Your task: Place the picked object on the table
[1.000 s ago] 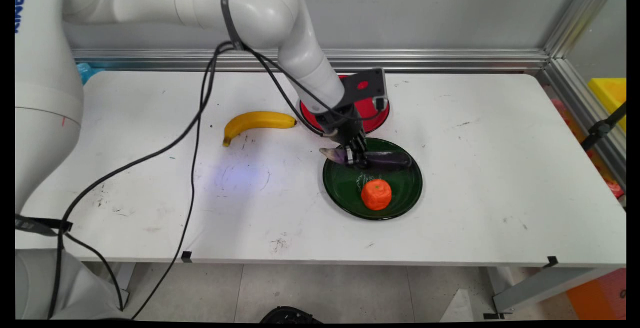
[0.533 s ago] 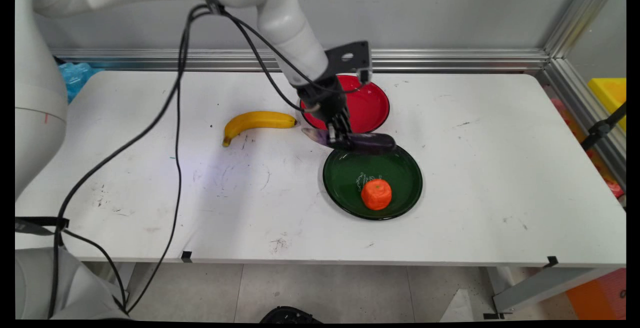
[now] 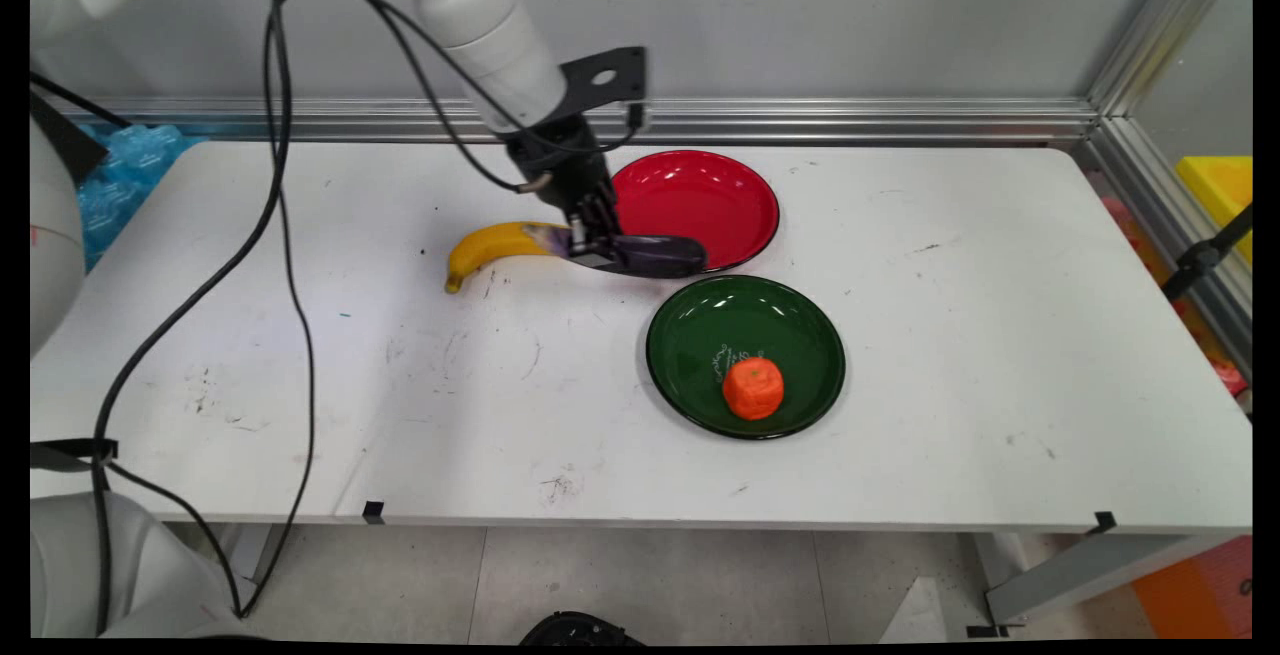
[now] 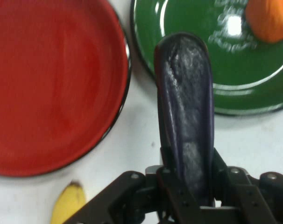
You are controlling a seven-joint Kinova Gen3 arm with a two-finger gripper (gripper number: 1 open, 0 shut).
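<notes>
My gripper (image 3: 592, 245) is shut on a dark purple eggplant (image 3: 650, 255) and holds it level above the table, between the banana (image 3: 490, 245) and the red plate (image 3: 700, 205). In the hand view the eggplant (image 4: 186, 116) runs up from between my fingers (image 4: 167, 177), its tip over the rim of the green plate (image 4: 197, 98). The red plate (image 4: 48, 84) fills that view's left, and the banana's tip (image 4: 67, 205) shows at the bottom. An orange fruit (image 3: 752, 387) lies on the green plate (image 3: 700, 335).
Black cables (image 3: 280, 235) hang from the arm across the table's left half. A metal rail (image 3: 850, 120) runs along the back edge, with a blue bag (image 3: 125, 170) at the far left corner and a yellow bin (image 3: 1220, 190) beyond the right end.
The eggplant has been lifted off the green plate and carried up and to the left with the gripper shut on it. The orange fruit, banana and both plates have stayed put.
</notes>
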